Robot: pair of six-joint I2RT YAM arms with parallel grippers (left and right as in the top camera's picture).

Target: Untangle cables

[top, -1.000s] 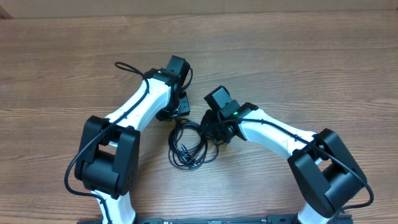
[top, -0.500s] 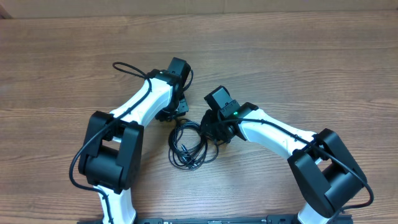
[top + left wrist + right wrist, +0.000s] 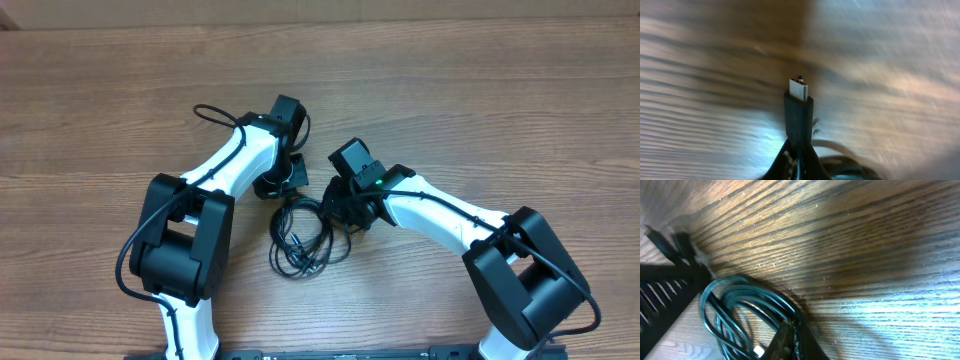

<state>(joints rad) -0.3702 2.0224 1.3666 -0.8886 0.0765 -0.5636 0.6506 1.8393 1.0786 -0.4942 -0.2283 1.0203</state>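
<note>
The cables point(image 3: 300, 238) are thin black cords lying in a loose coil on the wooden table between my two grippers. My left gripper point(image 3: 285, 182) is at the coil's upper left. In the left wrist view the left gripper point(image 3: 799, 152) is shut on a black plug with a silver tip point(image 3: 798, 102), which stands up out of the jaws. My right gripper point(image 3: 343, 212) is at the coil's upper right edge. In the right wrist view the right gripper point(image 3: 790, 332) is shut on strands of the coil point(image 3: 740, 307). A small silver plug end point(image 3: 758, 351) shows inside the loops.
The wooden table point(image 3: 480, 110) stretches all around. A thicker black wire point(image 3: 215, 115) loops off the left arm. In the right wrist view the left gripper's black body point(image 3: 662, 292) sits close at the left, with two plug ends point(image 3: 670, 245) above it.
The left arm has swung a little, and its gripper has moved slightly right and toward the coil with the plug. The arm's wire loop shifted right. The right arm has stayed put.
</note>
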